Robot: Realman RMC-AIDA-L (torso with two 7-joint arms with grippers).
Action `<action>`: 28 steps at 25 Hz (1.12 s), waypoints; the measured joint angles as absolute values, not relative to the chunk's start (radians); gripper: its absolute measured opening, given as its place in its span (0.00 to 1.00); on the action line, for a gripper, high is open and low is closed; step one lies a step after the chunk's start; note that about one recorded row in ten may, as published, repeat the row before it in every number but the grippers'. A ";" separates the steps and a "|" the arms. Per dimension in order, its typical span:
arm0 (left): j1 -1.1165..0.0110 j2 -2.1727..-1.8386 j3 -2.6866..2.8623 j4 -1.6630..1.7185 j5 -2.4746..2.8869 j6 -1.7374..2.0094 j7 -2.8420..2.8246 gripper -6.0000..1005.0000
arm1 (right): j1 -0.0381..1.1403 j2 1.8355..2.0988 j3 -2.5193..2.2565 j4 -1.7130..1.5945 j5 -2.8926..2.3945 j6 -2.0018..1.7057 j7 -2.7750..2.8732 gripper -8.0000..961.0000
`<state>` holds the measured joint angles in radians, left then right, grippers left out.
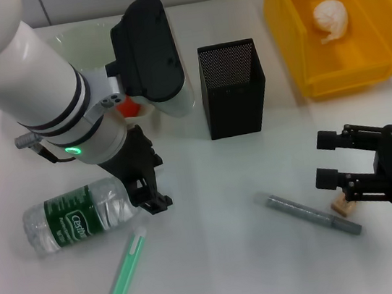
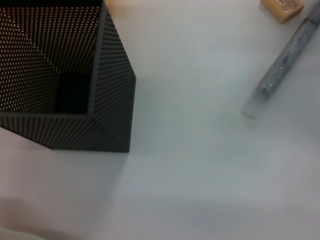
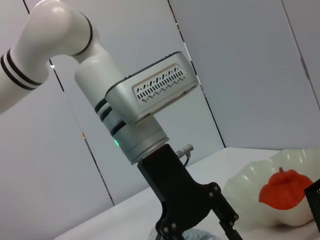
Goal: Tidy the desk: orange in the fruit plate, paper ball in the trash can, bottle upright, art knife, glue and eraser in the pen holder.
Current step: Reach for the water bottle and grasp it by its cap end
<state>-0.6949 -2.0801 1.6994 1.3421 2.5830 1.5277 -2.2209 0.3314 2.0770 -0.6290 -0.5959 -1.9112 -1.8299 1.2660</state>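
Note:
The bottle (image 1: 81, 214) lies on its side at the front left. My left gripper (image 1: 156, 182) stands open at its cap end, one finger on each side, and hides the cap. The orange (image 1: 130, 107) rests in the fruit plate (image 1: 82, 39), mostly behind the left arm, and shows in the right wrist view as orange (image 3: 282, 190) in plate (image 3: 250, 175). The paper ball (image 1: 330, 18) sits in the trash can (image 1: 298, 45). The pen holder (image 1: 233, 87) stands upright mid-table. The grey art knife (image 1: 311, 213) and eraser (image 1: 343, 205) lie beside my open right gripper (image 1: 325, 159). A green glue stick (image 1: 123, 278) lies in front of the bottle.
The left wrist view looks down on the pen holder (image 2: 75, 85), the art knife (image 2: 282, 67) and the eraser (image 2: 282, 7). The left arm (image 3: 135, 105) fills the right wrist view. White tabletop lies between the pen holder and the art knife.

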 joint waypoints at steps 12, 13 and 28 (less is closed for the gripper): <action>-0.713 -2.080 1.704 1.273 2.608 1.497 -2.239 0.65 | 0.331 2.076 -0.629 -0.571 -1.911 -1.829 1.247 0.77; -0.717 -2.080 1.705 1.265 2.612 1.496 -2.241 0.65 | 0.331 2.076 -0.629 -0.571 -1.911 -1.828 1.246 0.77; -0.750 -2.080 1.730 1.202 2.628 1.458 -2.268 0.63 | 0.331 2.077 -0.629 -0.568 -1.915 -1.819 1.244 0.77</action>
<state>-0.7497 -2.0801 1.7301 1.2017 2.6276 1.4576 -2.2680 0.3314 2.0766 -0.6289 -0.5679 -1.9150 -1.8193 1.2443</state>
